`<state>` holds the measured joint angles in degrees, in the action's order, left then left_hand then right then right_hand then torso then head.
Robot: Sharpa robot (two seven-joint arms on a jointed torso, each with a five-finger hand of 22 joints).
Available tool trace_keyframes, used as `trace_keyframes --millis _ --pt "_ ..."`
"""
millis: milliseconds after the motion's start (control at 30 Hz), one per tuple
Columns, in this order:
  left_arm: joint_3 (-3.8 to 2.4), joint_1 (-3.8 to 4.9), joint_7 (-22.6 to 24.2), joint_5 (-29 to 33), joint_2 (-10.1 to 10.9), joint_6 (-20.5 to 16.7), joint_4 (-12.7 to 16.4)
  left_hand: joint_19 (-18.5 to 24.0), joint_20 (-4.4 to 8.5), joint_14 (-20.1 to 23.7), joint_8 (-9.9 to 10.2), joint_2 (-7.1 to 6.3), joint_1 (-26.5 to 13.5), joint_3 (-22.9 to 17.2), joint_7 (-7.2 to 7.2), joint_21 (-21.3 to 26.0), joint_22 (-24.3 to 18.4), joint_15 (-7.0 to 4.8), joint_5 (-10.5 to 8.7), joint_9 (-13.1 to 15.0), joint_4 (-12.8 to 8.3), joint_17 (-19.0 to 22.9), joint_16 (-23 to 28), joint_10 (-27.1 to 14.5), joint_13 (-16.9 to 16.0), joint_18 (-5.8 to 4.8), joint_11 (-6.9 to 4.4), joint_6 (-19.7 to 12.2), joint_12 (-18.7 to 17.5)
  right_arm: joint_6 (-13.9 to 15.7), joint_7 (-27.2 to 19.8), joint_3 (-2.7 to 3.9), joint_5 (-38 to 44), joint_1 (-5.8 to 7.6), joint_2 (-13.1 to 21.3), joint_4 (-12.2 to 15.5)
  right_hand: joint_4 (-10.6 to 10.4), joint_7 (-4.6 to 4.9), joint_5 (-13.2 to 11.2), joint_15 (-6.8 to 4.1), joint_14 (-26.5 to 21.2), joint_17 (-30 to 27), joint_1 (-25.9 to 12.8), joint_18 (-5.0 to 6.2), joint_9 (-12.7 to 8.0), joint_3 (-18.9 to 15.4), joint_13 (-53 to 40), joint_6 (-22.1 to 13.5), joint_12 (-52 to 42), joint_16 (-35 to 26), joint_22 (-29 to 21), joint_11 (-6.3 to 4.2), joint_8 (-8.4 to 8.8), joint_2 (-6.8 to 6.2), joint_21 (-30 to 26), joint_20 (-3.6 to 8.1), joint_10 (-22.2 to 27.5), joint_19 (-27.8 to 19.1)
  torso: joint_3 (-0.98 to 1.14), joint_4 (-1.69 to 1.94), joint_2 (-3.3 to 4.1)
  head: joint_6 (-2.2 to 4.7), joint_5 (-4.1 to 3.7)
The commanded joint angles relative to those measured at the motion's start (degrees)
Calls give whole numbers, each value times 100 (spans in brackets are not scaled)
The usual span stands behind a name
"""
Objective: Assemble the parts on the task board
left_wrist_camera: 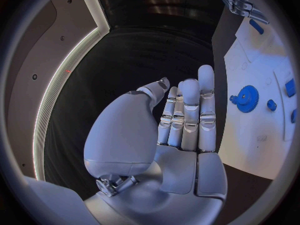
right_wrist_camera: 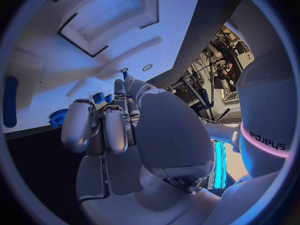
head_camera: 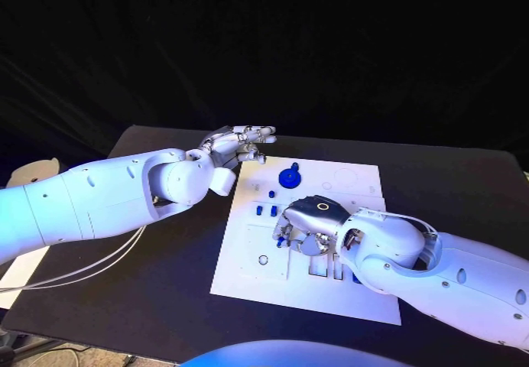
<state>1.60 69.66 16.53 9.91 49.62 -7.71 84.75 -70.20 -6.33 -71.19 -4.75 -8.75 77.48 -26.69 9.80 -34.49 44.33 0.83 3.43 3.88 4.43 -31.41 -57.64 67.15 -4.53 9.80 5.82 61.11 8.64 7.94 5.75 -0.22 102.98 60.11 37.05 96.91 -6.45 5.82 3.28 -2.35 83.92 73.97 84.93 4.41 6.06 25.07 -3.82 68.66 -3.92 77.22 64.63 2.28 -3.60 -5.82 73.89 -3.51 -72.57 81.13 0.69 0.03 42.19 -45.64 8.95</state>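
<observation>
On the white task board, small blue parts

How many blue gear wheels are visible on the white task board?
1. The blue toothed gear wheel lies on the far part of the white task board, near the left hand. The right hand may hide others.

Head cam looks steeply down on task board from above. Left wrist cam sits behind left hand, board off to its side. Right wrist cam close over board. All share blue gear.
</observation>
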Motion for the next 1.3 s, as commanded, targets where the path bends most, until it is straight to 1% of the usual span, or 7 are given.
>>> trace_keyframes --millis 33,333,433,633,1000,1100,1300 --pt "-3 3 45 -20 -14 102 10 -4 -16 36 -14 27 -24 39 16 15 -9 -3 19 0 0 5 -9 -40 -3 63 -13 -18 13 -159 -55 -4 70 -17 -28 -13 7 32 -22 40 365 -3 -50 65 6 31 -2 19 22 25 -5 33 -40 1 -2 -39 8 19 -2 0 3 -7 13" --pt "-3 3 36 -20 -11 113 13 -4 -16 36 -14 27 -24 39 16 15 -9 -3 19 0 0 5 -9 -40 -3 63 -13 -18 13 -244 -35 -9 98 -41 -62 -70 9 33 -21 42 364 -11 -60 66 7 29 -2 19 22 19 -13 34 -40 -1 -7 -40 8 16 -8 2 -1 -16 17" --pt "-3 4 30 -20 -8 119 14 -4 -16 36 -14 27 -24 39 16 15 -9 -3 19 0 0 5 -9 -40 -3 63 -13 -18 13 -281 5 -10 135 -43 -61 -81 10 33 -21 42 363 -12 -62 68 8 29 -2 19 22 18 -18 34 -39 -1 -11 -41 8 14 -6 7 0 -24 10" --pt "-3 4 23 -20 1 125 17 -6 -18 44 -13 34 -36 55 16 23 -16 0 21 0 6 28 -6 -52 -2 63 -12 -26 22 -328 109 -10 248 -44 -58 -100 10 33 -21 42 363 -12 -62 68 8 29 -2 19 22 18 -18 34 -39 -1 -11 -41 8 14 -6 4 -1 -28 12" --pt "-3 4 14 -20 8 133 11 -6 -18 44 -13 34 -36 55 16 23 -16 0 21 0 6 28 -6 -52 -2 63 -12 -26 22 -165 132 -11 335 -44 -16 -50 20 33 -19 45 361 -16 -76 68 12 27 -5 25 17 17 -16 34 -42 -2 -10 -44 -3 13 0 0 2 -30 21" --pt "-3 4 13 -20 9 134 9 -6 -18 44 -13 34 -36 55 16 23 -16 0 21 0 6 28 -6 -52 -2 63 -12 -26 22 -165 141 -10 342 -44 -13 -39 26 32 -17 45 360 -18 -80 68 15 29 -6 30 15 16 -16 34 -44 -2 -10 -45 -8 12 -4 2 -2 -33 19" --pt "-3 4 12 -21 11 130 17 -7 -19 49 -14 39 -27 57 14 27 -20 -1 23 0 -1 39 -5 -58 -1 64 -14 -29 27 -482 258 -11 351 -44 -61 -56 30 32 -25 49 356 -25 -152 72 21 10 -4 23 21 15 -25 39 -37 -17 -17 -52 -1 6 -8 -1 -1 -32 19"
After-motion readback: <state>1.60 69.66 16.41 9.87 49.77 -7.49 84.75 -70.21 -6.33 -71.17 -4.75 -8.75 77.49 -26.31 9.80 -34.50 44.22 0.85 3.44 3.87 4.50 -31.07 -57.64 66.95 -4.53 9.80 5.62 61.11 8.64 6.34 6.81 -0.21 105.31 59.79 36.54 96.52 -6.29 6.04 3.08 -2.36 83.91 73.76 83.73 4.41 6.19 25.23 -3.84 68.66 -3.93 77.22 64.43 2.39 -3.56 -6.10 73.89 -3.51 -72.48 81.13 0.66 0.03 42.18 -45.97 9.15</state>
